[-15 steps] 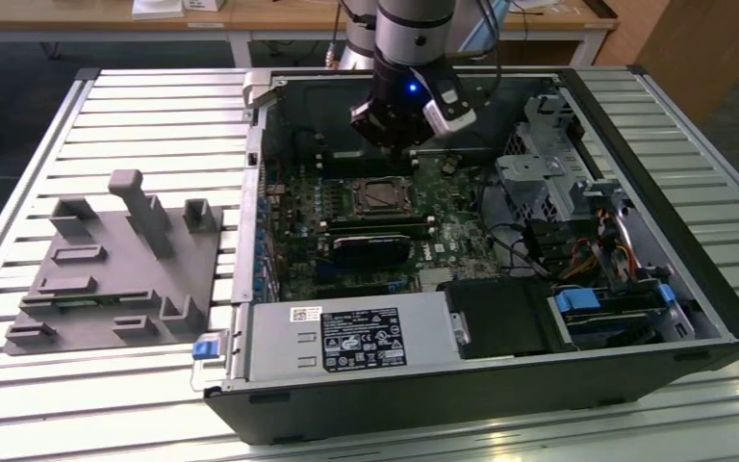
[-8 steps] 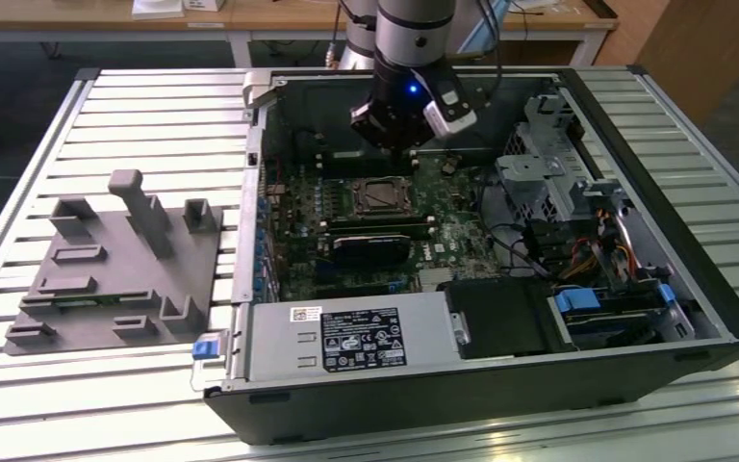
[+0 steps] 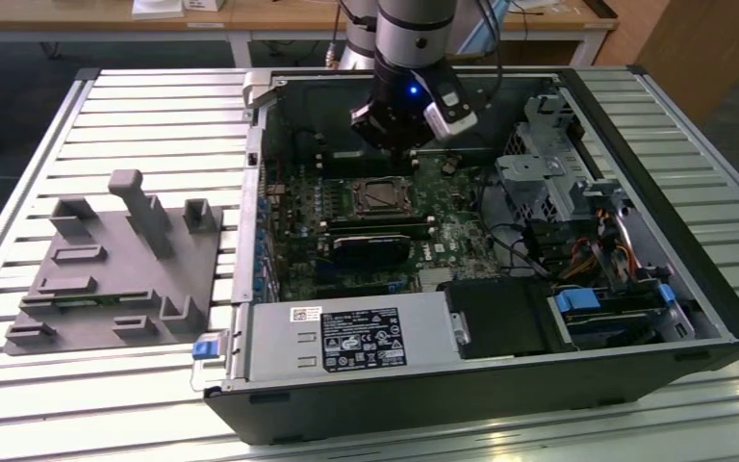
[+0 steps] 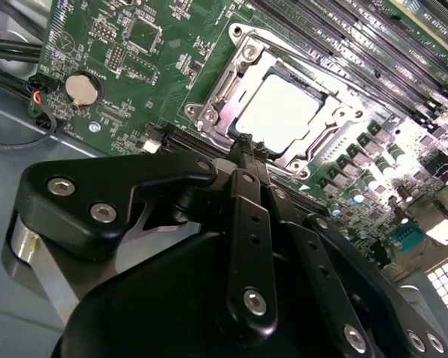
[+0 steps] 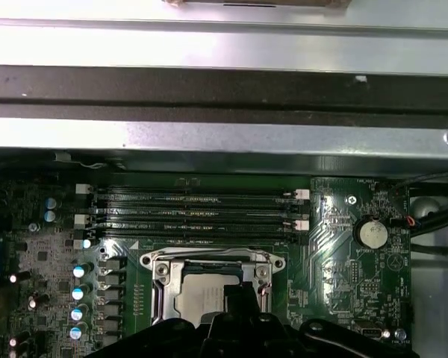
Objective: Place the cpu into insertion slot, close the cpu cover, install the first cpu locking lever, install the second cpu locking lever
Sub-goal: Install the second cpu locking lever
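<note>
The cpu [image 4: 284,112] lies flat in the insertion slot [image 3: 380,197] on the green motherboard, its pale metal top facing up. The silvery cpu cover [image 4: 218,104] lies down around it, framing the chip [image 5: 198,302]. My gripper [image 4: 246,149] hangs just above the socket's edge, fingers pressed together and holding nothing. In the exterior view the gripper [image 3: 395,144] sits over the far side of the socket inside the open computer case. In the first wrist view the fingertips [image 5: 235,297] overlap the socket's near rim.
Long black memory slots [image 5: 194,212] run beside the socket, and a coin battery [image 5: 372,233] sits on the board. A black card [image 3: 369,252], a power supply [image 3: 344,337] and a drive cage [image 3: 549,173] crowd the case. A grey fixture [image 3: 113,265] lies on the table at the exterior view's left.
</note>
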`<state>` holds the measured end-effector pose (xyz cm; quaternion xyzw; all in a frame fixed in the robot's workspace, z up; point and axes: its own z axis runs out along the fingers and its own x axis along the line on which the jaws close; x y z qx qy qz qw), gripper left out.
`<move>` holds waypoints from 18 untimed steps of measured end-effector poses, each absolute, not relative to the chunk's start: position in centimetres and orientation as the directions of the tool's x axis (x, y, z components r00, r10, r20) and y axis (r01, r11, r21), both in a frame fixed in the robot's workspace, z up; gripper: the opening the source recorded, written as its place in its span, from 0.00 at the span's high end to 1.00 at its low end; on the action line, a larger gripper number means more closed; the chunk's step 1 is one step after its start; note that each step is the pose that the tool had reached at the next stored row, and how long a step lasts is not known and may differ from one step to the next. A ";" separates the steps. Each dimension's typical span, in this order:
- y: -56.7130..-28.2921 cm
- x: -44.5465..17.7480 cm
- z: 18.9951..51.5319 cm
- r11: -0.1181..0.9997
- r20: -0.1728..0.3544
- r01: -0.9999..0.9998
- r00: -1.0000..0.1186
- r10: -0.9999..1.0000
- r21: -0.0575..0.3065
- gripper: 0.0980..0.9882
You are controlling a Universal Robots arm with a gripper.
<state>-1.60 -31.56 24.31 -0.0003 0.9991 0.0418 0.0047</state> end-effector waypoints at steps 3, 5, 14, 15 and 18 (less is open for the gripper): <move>-31.6 -1.6 24.3 0.997 -0.009 -0.001 -1.000 0.000 0.083 0.99; -31.7 -1.6 24.3 0.997 -0.009 -0.001 -1.000 0.000 0.084 0.99; -31.9 -1.6 24.3 0.997 -0.009 -0.001 -1.000 0.000 0.084 0.99; -31.9 -1.6 24.3 0.997 -0.009 -0.001 -1.000 0.000 0.083 0.99; -32.1 -1.6 24.3 0.997 -0.009 -0.001 -1.000 0.000 0.083 0.99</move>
